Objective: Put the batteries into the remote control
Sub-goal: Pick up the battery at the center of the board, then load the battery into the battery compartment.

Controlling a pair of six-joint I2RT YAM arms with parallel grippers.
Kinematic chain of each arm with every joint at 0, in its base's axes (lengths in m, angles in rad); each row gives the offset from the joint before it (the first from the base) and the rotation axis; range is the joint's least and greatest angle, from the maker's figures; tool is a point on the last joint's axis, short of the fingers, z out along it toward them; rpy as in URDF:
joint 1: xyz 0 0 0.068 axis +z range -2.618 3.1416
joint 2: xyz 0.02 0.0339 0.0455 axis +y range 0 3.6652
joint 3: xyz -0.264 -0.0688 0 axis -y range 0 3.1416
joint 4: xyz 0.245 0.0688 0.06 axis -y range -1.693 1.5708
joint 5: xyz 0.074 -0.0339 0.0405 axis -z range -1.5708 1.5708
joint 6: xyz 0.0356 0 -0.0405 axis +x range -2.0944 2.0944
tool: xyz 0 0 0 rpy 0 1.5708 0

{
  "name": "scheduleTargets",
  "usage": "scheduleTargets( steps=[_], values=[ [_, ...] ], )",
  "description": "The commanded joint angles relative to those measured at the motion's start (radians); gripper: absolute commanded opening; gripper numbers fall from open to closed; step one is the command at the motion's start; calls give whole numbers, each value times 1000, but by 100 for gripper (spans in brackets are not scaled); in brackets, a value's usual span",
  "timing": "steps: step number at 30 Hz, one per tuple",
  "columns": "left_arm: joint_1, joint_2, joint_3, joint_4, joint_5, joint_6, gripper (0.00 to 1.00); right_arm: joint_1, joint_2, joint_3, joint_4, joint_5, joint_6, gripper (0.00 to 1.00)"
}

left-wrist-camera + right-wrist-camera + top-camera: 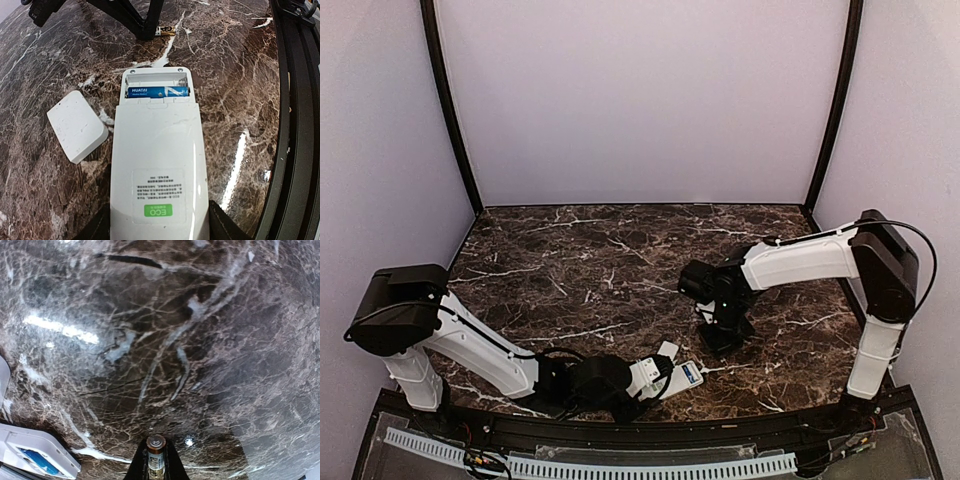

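Observation:
The white remote control (pixel 157 165) lies back-up on the marble, its battery bay open at the far end. One blue battery (pixel 157 91) lies across the bay, with an empty slot beyond it. My left gripper (pixel 159 231) is shut on the remote's near end, a dark finger on each side. In the top view the left gripper (pixel 655 380) and the remote (pixel 686 375) are at the front centre. My right gripper (pixel 156 460) is shut on a second battery (pixel 156 452), pale-labelled with a copper end. It holds it low over the table, just beyond the remote (pixel 35 452).
The white squarish cover plate (pixel 76 126) lies flat on the marble behind the remote, apart from it; it also shows in the top view (pixel 667 350). The black raised table edge (pixel 295 125) runs along the front. The right gripper (pixel 723 338) stands just behind the remote.

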Motion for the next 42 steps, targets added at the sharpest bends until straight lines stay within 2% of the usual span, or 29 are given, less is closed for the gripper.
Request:
scheduleTargets(
  steps=[1,4,7,11,15,18,23,35,42],
  values=[
    [10,22,-46,-186,-20,23,0,2,83,-24,61,65,-13,1],
    [10,22,-46,-187,-19,23,0,4,74,-20,62,84,-19,0],
    [10,24,-46,-187,-19,21,0,8,-19,-40,118,79,-32,0],
    [10,33,-45,-184,-13,20,0,59,-207,-109,329,43,-63,0],
    [11,39,-45,-174,-11,10,0,137,-346,-273,659,6,-40,0],
    [13,42,-49,-170,-7,5,0,187,-395,-371,823,40,-25,0],
    [20,51,-54,-159,18,-10,0,199,-423,-489,973,42,-12,0],
    [24,85,-63,-141,66,-23,0,199,-462,-637,1156,38,-59,0],
    [32,100,-56,-151,90,-24,0,199,-477,-665,1158,47,-73,0]
  ],
)
